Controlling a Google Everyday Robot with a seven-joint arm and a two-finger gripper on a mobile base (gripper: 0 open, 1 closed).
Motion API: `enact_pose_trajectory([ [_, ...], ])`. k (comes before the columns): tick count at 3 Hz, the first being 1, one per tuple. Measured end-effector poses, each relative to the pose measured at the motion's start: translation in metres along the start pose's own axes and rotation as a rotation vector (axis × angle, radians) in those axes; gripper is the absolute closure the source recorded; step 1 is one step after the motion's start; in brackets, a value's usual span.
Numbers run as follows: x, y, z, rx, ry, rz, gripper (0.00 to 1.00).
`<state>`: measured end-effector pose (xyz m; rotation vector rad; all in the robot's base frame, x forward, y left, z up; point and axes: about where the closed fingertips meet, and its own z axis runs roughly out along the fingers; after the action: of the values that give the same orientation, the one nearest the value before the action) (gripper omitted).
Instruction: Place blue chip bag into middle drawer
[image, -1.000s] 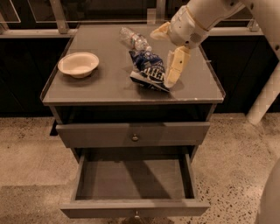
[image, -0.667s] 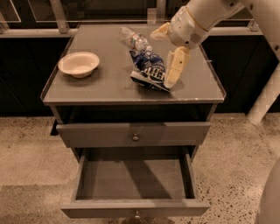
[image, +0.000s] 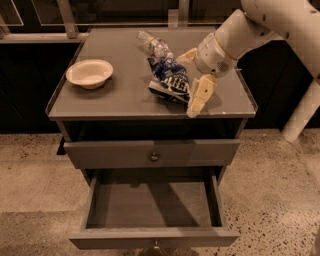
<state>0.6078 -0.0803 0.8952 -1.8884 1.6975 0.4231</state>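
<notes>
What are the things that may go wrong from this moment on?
The clear plastic bottle lies against the blue chip bag, so the open gripper beside the bag may knock the bottle rolling. The middle drawer is open below, but the tabletop overhangs its rear; a release too far back may miss.

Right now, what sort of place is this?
Probably an office kitchenette: grey drawer cabinet, speckled floor, bowl, and blue chip bag beside the pincer over the cabinet's right side.

One camera, high and in front, looks steeply down — cabinet (image: 125, 97) close, gripper (image: 187, 82) at upper right.
</notes>
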Motion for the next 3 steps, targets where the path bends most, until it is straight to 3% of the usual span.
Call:
enact_pose_trajectory([
  [2,0.007,-0.026,0.048,-0.076,-0.006,0.002,0.00],
  [3,-0.003,-0.046,0.068,-0.114,0.006,-0.024,0.16],
])
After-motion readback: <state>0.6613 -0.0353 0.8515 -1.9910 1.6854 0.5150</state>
